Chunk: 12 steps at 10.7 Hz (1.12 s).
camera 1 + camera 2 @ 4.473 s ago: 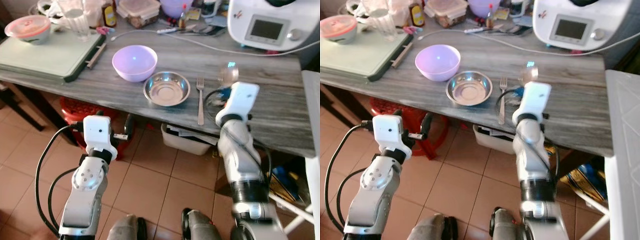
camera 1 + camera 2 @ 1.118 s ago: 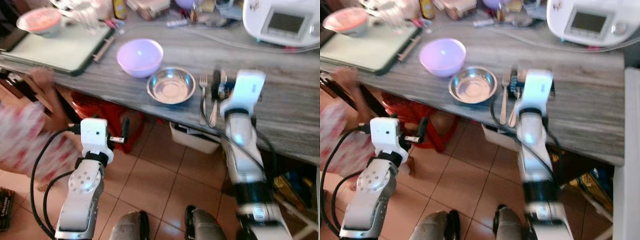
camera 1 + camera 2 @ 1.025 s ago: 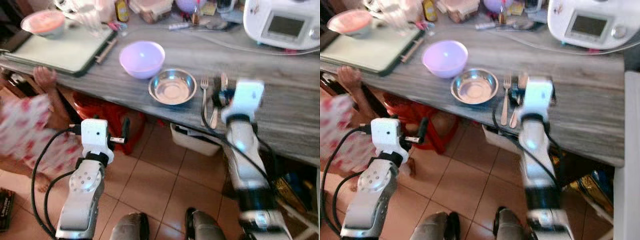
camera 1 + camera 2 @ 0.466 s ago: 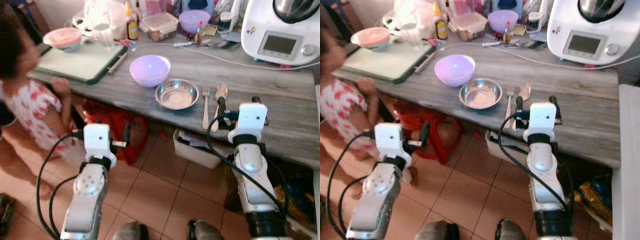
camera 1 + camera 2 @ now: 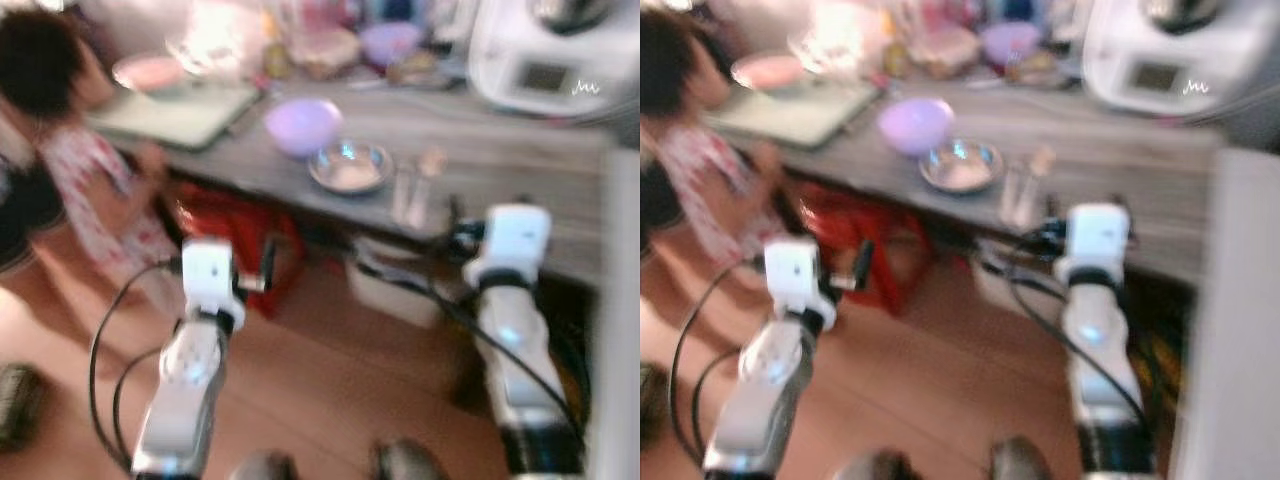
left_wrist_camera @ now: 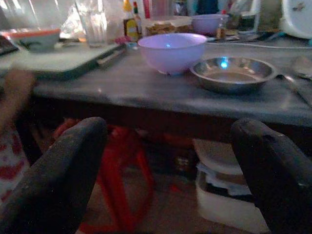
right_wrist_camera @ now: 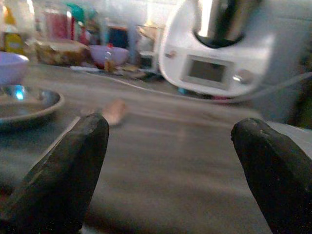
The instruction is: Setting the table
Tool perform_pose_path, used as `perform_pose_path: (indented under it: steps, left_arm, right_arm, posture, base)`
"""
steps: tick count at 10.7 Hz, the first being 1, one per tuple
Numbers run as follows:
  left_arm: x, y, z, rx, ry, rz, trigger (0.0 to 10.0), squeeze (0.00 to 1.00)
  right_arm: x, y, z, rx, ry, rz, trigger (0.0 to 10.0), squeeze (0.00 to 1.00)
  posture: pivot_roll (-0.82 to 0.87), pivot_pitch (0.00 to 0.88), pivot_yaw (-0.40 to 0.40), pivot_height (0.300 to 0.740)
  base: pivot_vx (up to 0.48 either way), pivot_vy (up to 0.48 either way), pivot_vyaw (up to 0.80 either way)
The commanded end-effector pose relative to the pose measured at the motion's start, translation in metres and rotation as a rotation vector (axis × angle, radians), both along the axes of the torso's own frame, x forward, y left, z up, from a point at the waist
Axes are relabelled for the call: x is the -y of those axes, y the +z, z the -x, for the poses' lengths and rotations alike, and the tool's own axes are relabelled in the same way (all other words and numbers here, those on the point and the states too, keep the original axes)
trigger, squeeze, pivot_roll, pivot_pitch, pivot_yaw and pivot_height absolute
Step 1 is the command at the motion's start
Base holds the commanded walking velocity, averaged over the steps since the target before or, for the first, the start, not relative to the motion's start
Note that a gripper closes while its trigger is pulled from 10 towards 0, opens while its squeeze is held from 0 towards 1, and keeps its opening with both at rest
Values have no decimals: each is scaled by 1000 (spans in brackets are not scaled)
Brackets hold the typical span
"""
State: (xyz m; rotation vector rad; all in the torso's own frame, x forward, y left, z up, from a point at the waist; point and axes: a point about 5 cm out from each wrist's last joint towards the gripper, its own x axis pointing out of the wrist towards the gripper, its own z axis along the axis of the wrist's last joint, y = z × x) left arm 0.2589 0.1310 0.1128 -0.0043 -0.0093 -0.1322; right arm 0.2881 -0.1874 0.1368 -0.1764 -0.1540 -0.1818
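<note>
Sitting on the table (image 6: 146, 97) ahead of the left claw (image 6: 165, 175): one purple bowl (image 6: 171, 51), one metal dish (image 6: 233, 74) just beside it. Lying past the right claw (image 7: 170, 180), near that dish: one fork (image 5: 402, 192) and one spoon (image 5: 428, 170), blurry. Holding both claws spread wide, pinching nothing. Standing behind: one white machine (image 7: 219, 53). Standing off to the left claw's side: one person (image 5: 60, 170).

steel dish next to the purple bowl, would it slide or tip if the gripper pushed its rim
The steel dish looks shallow and wide, so it would probably slide along the table rather than tip. Its shiny surface suggests smooth metal, likely slippery under the black fingers. It sits close beside the purple bowl, so a push that way might knock it.
</note>
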Motion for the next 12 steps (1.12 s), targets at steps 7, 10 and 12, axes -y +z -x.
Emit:
perform_pose_path:
  steps: [7, 10, 12]
  left_arm:
    - [1, 6, -2, 34, -55, 10, 10000, 0]
    - [3, 7, -1, 37, -74, 21, 10000, 0]
    - [3, 8, 0, 38, -80, 29, 10000, 0]
  right_arm:
    - [-10, 11, -11, 15, 48, 16, 10000, 0]
    - [-11, 7, -11, -15, 52, 8, 10000, 0]
    - [-14, 7, -11, -18, 77, 1, 10000, 0]
  posture:
    - [-26, 20, 87, 740]
    - [-26, 29, 85, 740]
    - [-28, 37, 80, 740]
  base:
    - [-72, 0, 0]
    - [0, 0, -800]
    - [0, 0, -800]
